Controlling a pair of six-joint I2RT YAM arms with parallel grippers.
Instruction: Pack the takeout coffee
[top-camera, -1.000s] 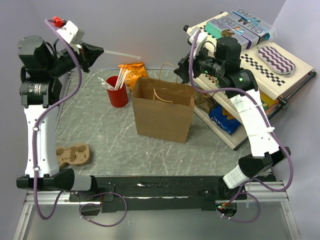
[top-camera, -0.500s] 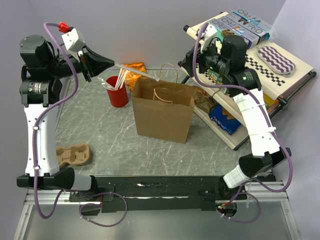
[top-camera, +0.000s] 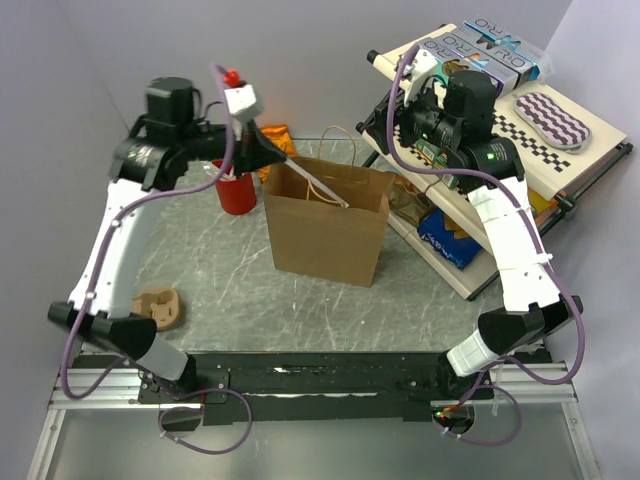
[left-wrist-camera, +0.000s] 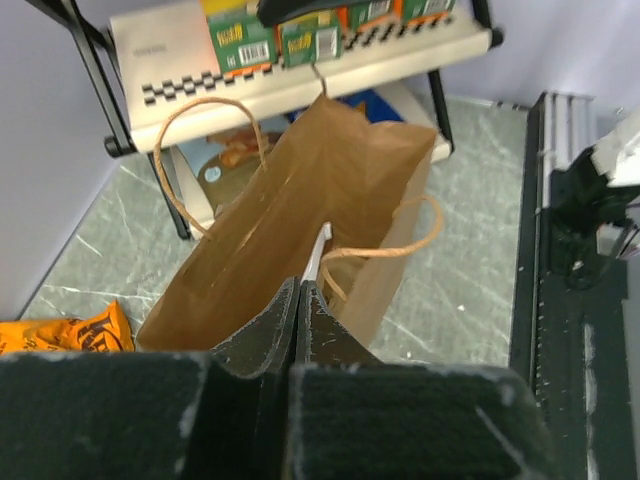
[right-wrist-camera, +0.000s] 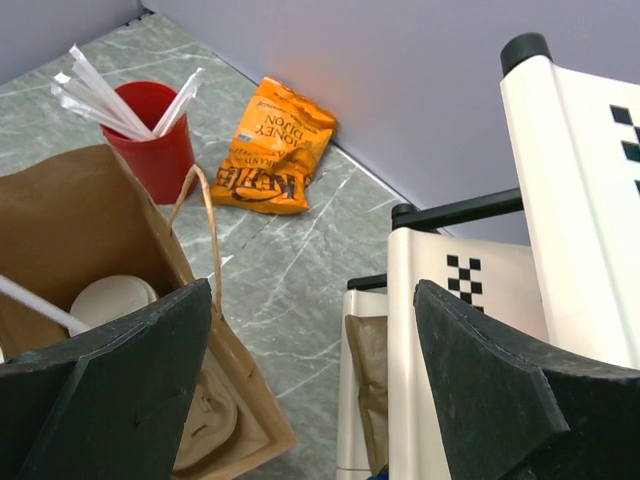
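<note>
we see the left gripper pinched tight on a thin white stick, whose free end slants down into the open mouth of the upright brown paper bag. the takeout coffee, a small white paper cup with a white domed lid, stands inside that bag, its lid just beside the stick's tip. the right gripper hangs with its jaws spread wide and nothing between them, above the bag's far right corner, near the white shelf rack. a red plastic cup of white sticks and an orange snack packet sit behind the bag on the grey marbled surface.
</note>
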